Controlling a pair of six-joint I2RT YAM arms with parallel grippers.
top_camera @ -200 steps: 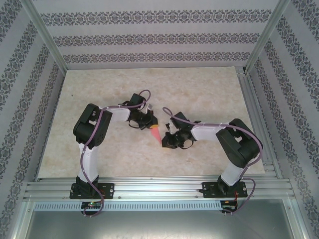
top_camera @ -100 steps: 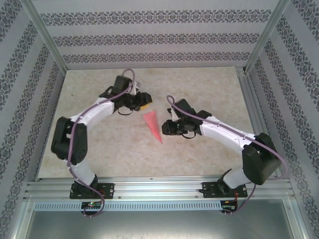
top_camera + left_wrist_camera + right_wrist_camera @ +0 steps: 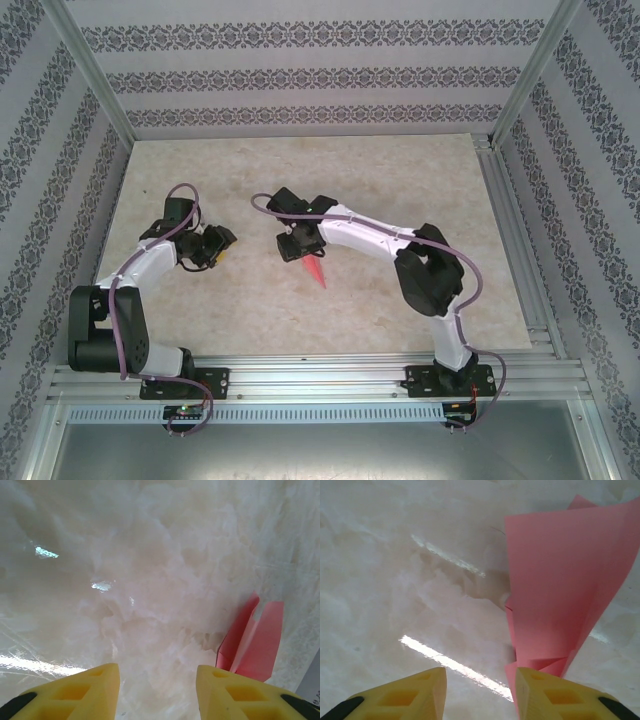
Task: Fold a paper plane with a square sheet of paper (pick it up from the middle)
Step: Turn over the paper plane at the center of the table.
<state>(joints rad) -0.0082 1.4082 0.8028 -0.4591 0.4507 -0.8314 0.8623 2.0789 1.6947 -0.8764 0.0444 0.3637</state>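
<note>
The right gripper [image 3: 480, 675], a pair of blocky yellow plastic fingers, stands with its jaws parted and only bare surface between them. The small pink-red paper plane [image 3: 560, 580], a narrow creased dart, sits just beside the finger on the right of that wrist view. One flap lifts off the surface, and I cannot tell whether the paper touches that finger. The left gripper [image 3: 156, 672], of the same yellow make, is likewise spread and empty, with the plane's wide end ahead and off to one side. From above, the plane lies near the middle of the pale marbled table top [image 3: 420, 180] with its point toward the arm bases. Its wide end is tucked under the right gripper, and the left gripper is well apart from it. The folding looks done, so I judge the step in hand is bringing the right gripper over the plane to close on it. The right gripper should go to the plane's wide end without nudging it, then close on it, because thin paper would slide or lose its creases at a brush. The left arm has free room to pull away.
</note>
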